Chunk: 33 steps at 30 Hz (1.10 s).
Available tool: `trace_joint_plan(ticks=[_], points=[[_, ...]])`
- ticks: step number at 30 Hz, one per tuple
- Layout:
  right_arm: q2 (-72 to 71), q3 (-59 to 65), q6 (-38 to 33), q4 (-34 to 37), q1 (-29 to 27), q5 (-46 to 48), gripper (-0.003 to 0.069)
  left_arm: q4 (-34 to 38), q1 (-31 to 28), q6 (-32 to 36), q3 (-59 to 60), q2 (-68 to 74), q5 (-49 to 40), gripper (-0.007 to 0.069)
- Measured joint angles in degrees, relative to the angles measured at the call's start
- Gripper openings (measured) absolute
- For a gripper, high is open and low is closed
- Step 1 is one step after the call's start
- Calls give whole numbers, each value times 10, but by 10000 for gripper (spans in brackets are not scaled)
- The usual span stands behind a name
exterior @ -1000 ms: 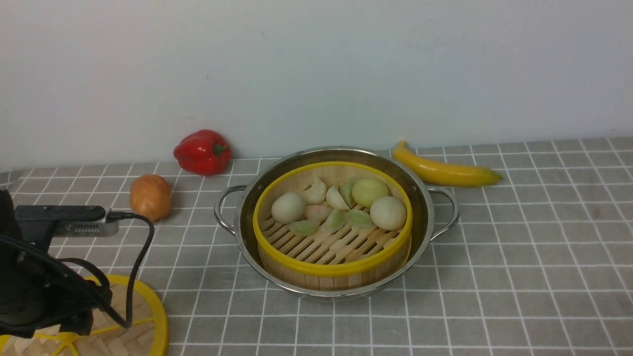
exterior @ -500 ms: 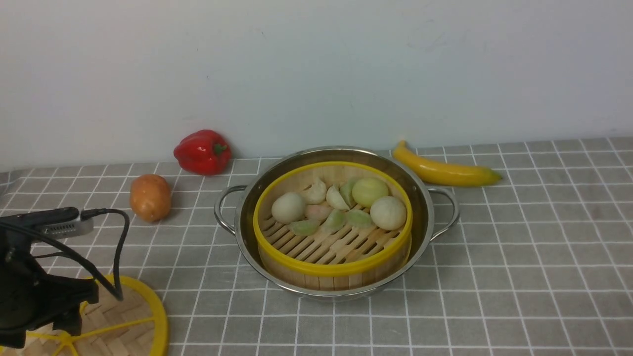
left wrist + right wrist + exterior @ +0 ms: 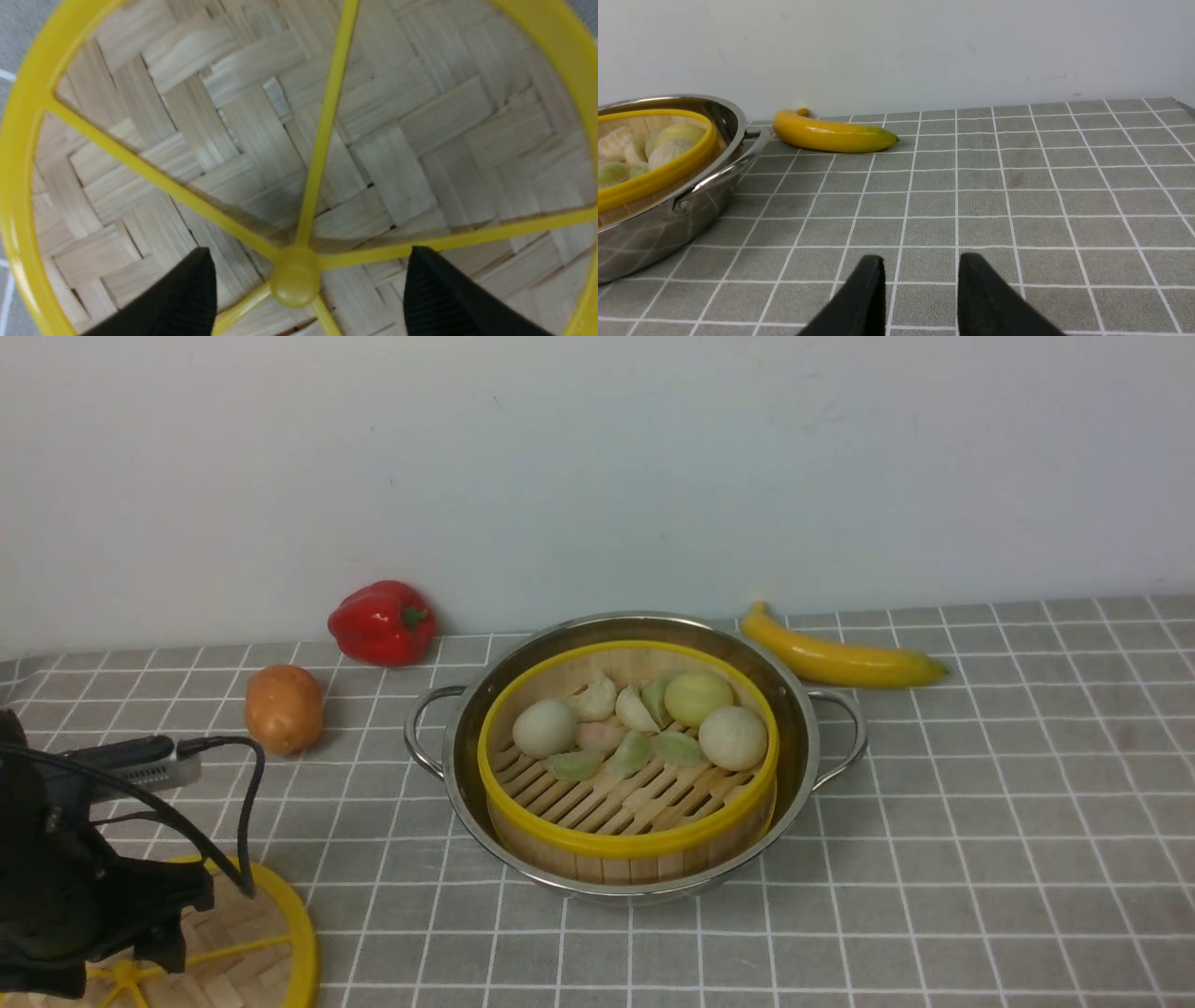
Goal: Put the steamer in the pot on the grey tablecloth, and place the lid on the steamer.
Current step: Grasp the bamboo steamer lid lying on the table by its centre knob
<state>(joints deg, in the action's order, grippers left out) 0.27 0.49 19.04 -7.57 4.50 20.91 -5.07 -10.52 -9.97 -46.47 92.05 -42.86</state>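
The steamer (image 3: 627, 845), with pale buns and dumplings on its slats, sits inside the pot (image 3: 801, 747) on the grey tablecloth (image 3: 980, 849). The lid (image 3: 280, 933) lies flat on the cloth at the front left, partly under my left arm. In the left wrist view my left gripper (image 3: 309, 248) is open wide just above the lid (image 3: 397, 116), one finger on each side of the yellow centre hub (image 3: 294, 282). Whether the fingers touch the lid I cannot tell. My right gripper (image 3: 920, 255) is open over bare cloth, to the right of the pot (image 3: 654, 233) and steamer (image 3: 654, 179), holding nothing.
A red pepper (image 3: 383, 623) and a potato (image 3: 284, 707) lie at the back left near the wall. A banana (image 3: 840, 658) lies behind the pot's right handle (image 3: 845, 737). My left arm's cable (image 3: 247, 821) loops above the lid.
My left arm sank and swung left over the lid, then came back a little to the right. Both grippers' openings look unchanged; the pot and steamer have not moved.
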Motion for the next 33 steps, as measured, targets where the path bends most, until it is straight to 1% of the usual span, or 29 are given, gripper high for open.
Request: trace_joint_plan(ticks=[9, 12, 16, 17, 18, 19, 20, 22, 23, 30, 33], points=[[0, 0, 1, 0, 0, 0, 240, 0, 0, 0, 0, 5, 0, 492], [0, 0, 1, 0, 0, 0, 240, 0, 0, 0, 0, 5, 0, 468], [0, 0, 1, 0, 0, 0, 240, 0, 0, 0, 0, 5, 0, 356], [0, 0, 1, 0, 0, 0, 240, 0, 0, 0, 0, 5, 0, 341], [0, 0, 1, 0, 0, 0, 240, 0, 0, 0, 0, 5, 0, 283], [0, 0, 1, 0, 0, 0, 240, 0, 0, 0, 0, 5, 0, 274], [0, 0, 1, 0, 0, 0, 240, 0, 0, 0, 0, 5, 0, 196], [0, 0, 1, 0, 0, 0, 240, -1, 0, 0, 0, 5, 1, 132], [0, 0, 1, 0, 0, 0, 240, -1, 0, 0, 0, 5, 2, 117], [0, 0, 1, 0, 0, 0, 240, -2, 0, 1, 0, 5, 3, 117], [0, 0, 1, 0, 0, 0, 240, -2, 0, 20, -3, 2, 3, 117]])
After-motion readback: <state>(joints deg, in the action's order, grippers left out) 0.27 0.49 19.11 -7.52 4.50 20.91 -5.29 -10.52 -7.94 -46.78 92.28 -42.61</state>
